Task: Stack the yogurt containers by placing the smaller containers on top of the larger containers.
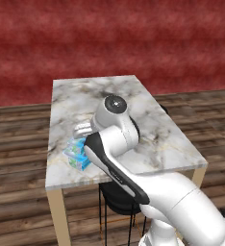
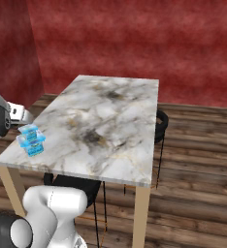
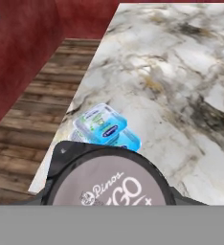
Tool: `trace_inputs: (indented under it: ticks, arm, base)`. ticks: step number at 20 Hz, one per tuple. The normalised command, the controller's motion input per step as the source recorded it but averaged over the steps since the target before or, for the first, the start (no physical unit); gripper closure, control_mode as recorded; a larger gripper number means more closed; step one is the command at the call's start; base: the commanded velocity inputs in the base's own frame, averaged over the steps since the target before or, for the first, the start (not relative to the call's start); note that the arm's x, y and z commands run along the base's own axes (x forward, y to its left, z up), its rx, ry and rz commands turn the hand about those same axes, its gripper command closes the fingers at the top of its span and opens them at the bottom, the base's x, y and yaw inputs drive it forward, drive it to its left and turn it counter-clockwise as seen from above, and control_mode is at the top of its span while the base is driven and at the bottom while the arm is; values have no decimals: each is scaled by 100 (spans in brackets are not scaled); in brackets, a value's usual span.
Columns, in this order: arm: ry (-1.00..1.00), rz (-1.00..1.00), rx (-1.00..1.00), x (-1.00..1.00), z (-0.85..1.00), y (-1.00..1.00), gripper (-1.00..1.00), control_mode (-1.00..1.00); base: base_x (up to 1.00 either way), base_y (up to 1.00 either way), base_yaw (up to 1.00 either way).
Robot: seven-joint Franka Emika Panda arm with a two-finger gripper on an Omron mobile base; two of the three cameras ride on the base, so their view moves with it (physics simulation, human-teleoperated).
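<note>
Holding the dark cup (image 3: 109,179) close under my wrist camera, my hand (image 1: 81,130) is closed on it. My fingertips are hidden behind the cup, but it hangs above the worktop, right by the stacked tubs. Its flat grey lid, printed with pale lettering and ringed by a black rim, faces the camera.

Just past the cup, and lower, is the light-blue tub (image 3: 100,122). It rests on top of the big tub (image 3: 131,141), whose bright blue top shows as a strip at one side. From the left base view, the pair stands as one short stack (image 1: 78,154) near the front left corner of the worktop (image 1: 157,139), right beside my forearm. The right base view shows the same stack (image 2: 32,139), the pale tub on top and the bluer one beneath, with my hand just above and to its left. I cannot tell from any view whether the cup is directly over the stack or a little to one side.

Beyond the stack, the marble worktop stretches away in grey and white veining. A black stool (image 2: 160,125) sits tucked at its far right side, and another (image 1: 117,199) stands under the near edge. Dark wooden floor (image 2: 193,160) surrounds the legs, and a red wall (image 1: 109,38) closes the back.
</note>
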Motion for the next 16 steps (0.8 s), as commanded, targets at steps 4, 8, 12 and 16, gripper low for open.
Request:
trace_inputs:
  ticks: [4,8,12,16]
  arm:
    - [0,0,0,24,0,15,100,-100]
    - [0,0,0,22,-2,18,100,-100]
    - [0,0,0,21,-6,15,100,-100]
    - [0,0,0,19,-8,6,100,-100]
  base:
    - [0,0,0]
    - [0,0,0]
    - [0,0,0]
    - [0,0,0]
